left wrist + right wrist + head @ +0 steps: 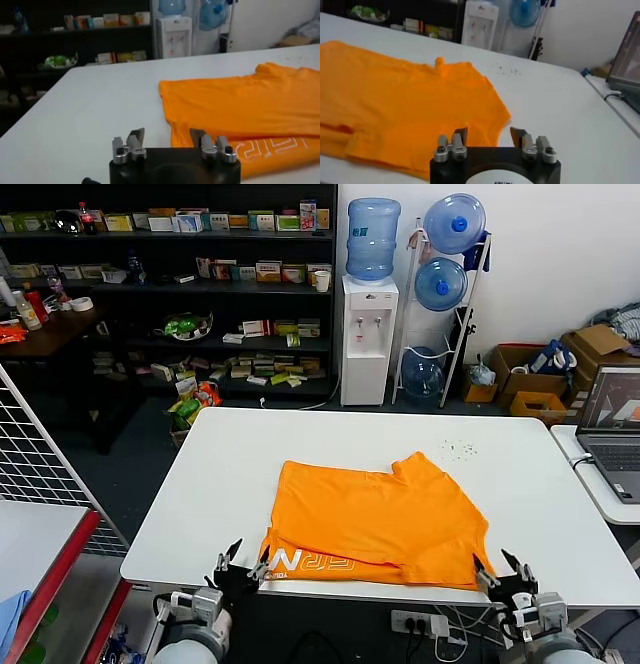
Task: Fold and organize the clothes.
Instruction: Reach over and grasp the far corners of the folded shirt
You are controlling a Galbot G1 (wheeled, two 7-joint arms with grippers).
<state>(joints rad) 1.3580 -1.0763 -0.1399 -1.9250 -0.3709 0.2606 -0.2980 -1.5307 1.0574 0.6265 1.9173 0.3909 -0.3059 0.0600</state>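
Note:
The orange T-shirt [375, 519] lies partly folded on the white table [220, 484], its near layer showing white lettering [320, 563] at the front edge. It also shows in the left wrist view [240, 107] and the right wrist view [395, 105]. My left gripper [240, 566] is open and empty, low at the table's front edge by the shirt's front left corner. My right gripper [508, 569] is open and empty at the front edge by the shirt's front right corner. Neither touches the cloth.
A laptop [612, 429] sits on a side table at the right. A wire rack [40, 454] and a red-edged table with a light blue cloth [10, 614] stand at the left. Shelves, a water dispenser [368, 334] and boxes are behind the table.

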